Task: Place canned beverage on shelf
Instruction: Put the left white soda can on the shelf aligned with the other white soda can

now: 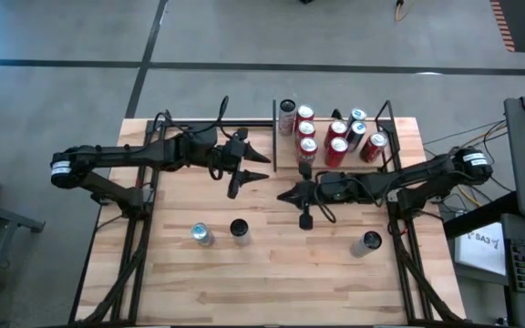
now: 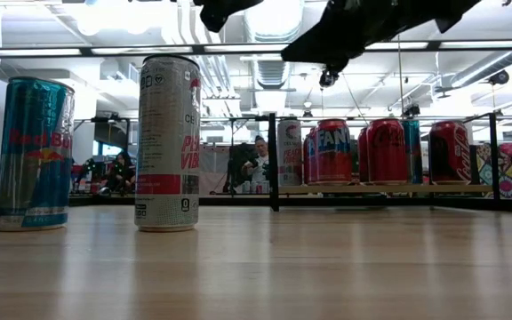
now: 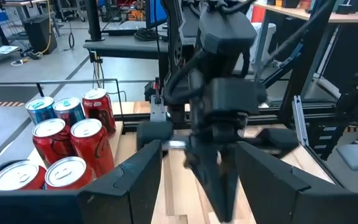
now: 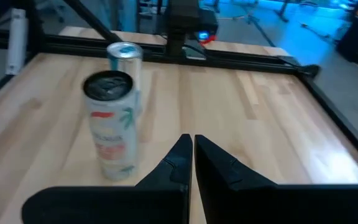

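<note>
Cans (image 1: pixel 335 137) crowd the shelf (image 1: pixel 285 150); left gripper (image 1: pixel 249 173) hangs empty, fingers apart, facing right gripper (image 1: pixel 297 208), fingers together.

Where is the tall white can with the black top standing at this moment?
In the high view, the tall white can stands upright on the front part of the table, left of centre, just right of the blue can; neither tool touches it.

Low view: blue-silver can (image 2: pixel 32 154) reads "Red Bu"; tall white can (image 2: pixel 167 142) shows partial "PEA / VIB" in pink; red can (image 2: pixel 333 151) on shelf (image 2: pixel 389 188) reads "FAN"; red can at right end of shelf shows Coca-Cola script
</note>
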### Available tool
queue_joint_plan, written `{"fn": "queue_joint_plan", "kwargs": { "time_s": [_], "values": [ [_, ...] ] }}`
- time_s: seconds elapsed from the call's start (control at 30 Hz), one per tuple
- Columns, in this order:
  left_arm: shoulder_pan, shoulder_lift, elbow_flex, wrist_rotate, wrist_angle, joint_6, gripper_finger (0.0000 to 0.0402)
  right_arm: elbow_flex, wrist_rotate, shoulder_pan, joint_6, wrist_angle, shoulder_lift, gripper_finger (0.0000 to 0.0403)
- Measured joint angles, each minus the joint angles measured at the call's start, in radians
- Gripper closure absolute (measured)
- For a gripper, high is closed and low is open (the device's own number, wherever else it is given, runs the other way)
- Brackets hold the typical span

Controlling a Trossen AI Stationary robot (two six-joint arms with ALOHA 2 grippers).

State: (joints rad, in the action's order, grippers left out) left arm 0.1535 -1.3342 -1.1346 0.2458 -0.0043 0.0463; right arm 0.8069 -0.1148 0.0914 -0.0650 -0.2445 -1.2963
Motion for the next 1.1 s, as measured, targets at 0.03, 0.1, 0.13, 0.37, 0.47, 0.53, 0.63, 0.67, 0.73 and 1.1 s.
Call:
{"fn": "queue_joint_plan", "kwargs": {
  "time_s": [0.03, 0.1, 0.13, 0.37, 0.47, 0.53, 0.63, 0.67, 0.73, 1.1],
  "values": [
    [0.0, 0.0, -0.001, 0.0, -0.001, 0.0, 0.0212, 0.01, 0.016, 0.0, 0.0, -0.002, -0.012, 0.0394],
    [0.0, 0.002, -0.001, 0.0, -0.014, 0.0, 0.0212, 0.031, 0.047, 0.0, -0.001, -0.005, -0.037, 0.0394],
    [0.0, 0.002, -0.001, 0.0, -0.022, 0.0, 0.0212, 0.044, 0.064, 0.0, -0.001, -0.006, -0.049, 0.0394],
    [0.0, 0.004, -0.001, 0.0, -0.05, 0.001, 0.0212, 0.12, 0.123, 0.0, -0.019, 0.001, -0.137, 0.0394],
    [0.001, 0.014, -0.001, -0.022, -0.052, 0.023, 0.0212, 0.153, 0.124, 0.0, -0.042, 0.003, -0.178, 0.0394],
    [0.001, 0.026, -0.001, -0.045, -0.054, 0.026, 0.0212, 0.177, 0.129, 0.0, -0.053, 0.006, -0.203, 0.0394],
    [0.003, 0.046, -0.001, -0.064, -0.073, 0.036, 0.0212, 0.213, 0.186, -0.002, -0.059, 0.004, -0.235, 0.0394],
    [0.003, 0.052, -0.001, -0.065, -0.079, 0.04, 0.0212, 0.225, 0.202, -0.002, -0.059, 0.003, -0.246, 0.0394],
    [0.003, 0.062, -0.001, -0.065, -0.083, 0.043, 0.0212, 0.255, 0.228, -0.003, -0.06, 0.006, -0.269, 0.0394],
    [0.003, 0.081, -0.001, -0.065, -0.113, 0.046, 0.0212, 0.375, 0.31, -0.004, -0.105, 0.033, -0.375, 0.0394]
  ]
}}
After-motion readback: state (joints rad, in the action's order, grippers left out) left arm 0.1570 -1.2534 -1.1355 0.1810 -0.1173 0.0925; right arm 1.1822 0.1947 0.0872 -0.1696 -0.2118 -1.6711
